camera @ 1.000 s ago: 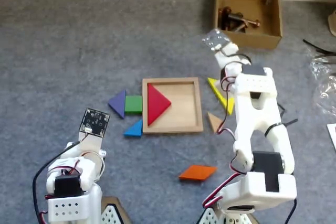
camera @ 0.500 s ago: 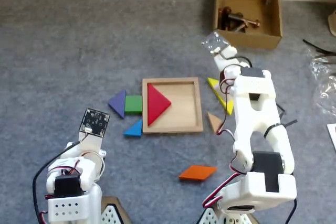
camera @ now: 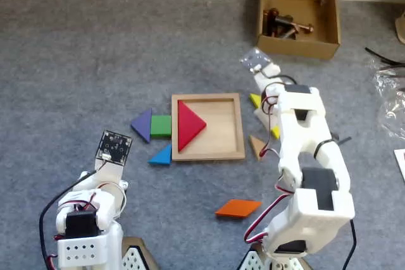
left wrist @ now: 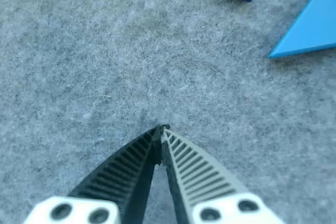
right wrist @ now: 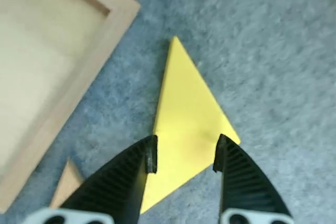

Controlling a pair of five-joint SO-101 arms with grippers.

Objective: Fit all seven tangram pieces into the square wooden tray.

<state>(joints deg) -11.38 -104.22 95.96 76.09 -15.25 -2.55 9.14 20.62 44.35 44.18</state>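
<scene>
Status | right tool (right wrist: 185, 156) parted over yellow triangle (right wrist: 184, 108), partly hidden from above | left tool (left wrist: 160, 128) closed, empty

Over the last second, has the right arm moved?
Yes. In the high view the right arm has shifted away from the cardboard box and down toward the carpet, its jaws open over the yellow triangle.

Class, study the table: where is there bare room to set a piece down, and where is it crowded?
Free: the tray floor between the red triangle and the rim opposite; the carpet between tray and orange parallelogram. Crowded: purple triangle, green square and blue triangle line the tray's left side; yellow triangle, tan triangle and the open right pincer crowd its right.
</scene>
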